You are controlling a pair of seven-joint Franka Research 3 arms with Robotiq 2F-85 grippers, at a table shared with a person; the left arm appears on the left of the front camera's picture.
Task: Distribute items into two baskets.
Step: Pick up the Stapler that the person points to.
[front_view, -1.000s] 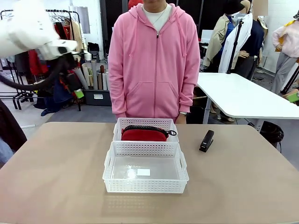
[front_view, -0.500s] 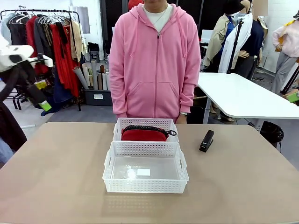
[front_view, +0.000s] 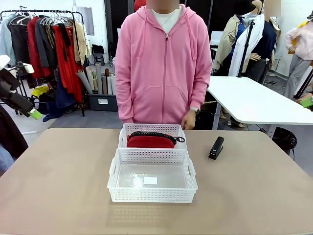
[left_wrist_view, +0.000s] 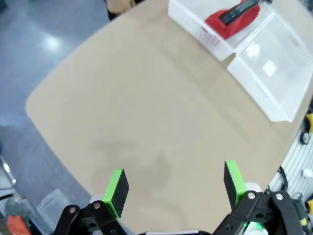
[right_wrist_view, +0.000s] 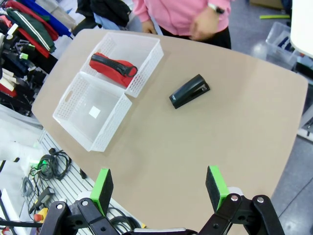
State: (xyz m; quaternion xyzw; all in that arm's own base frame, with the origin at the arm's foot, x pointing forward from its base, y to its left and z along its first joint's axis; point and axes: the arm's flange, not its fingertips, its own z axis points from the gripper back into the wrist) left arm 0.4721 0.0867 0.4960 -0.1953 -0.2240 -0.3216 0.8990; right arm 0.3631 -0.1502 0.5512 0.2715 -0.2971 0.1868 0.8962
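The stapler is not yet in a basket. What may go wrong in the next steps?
1. The stapler is small and lies slanted on the table; the open right gripper may grasp it badly or push it away.
2. The empty near basket stands close against the far basket with the pouch; a bump might shift both.
3. The person's hand hangs near the far edge; a reach could meet it.

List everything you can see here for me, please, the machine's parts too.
Table: one, tan, foreground.
Far basket: one, white, mid-table, person's side.
Near basket: one, white, just before it, robot's side.
Pouch: one, red with black zip, in the far basket.
Stapler: one, black, on the table, right of baskets.
Person: one, pink hoodie, far side.
Left gripper: one, black, green pads, open, raised at left.
Right gripper: one, same colours, open, high above table.
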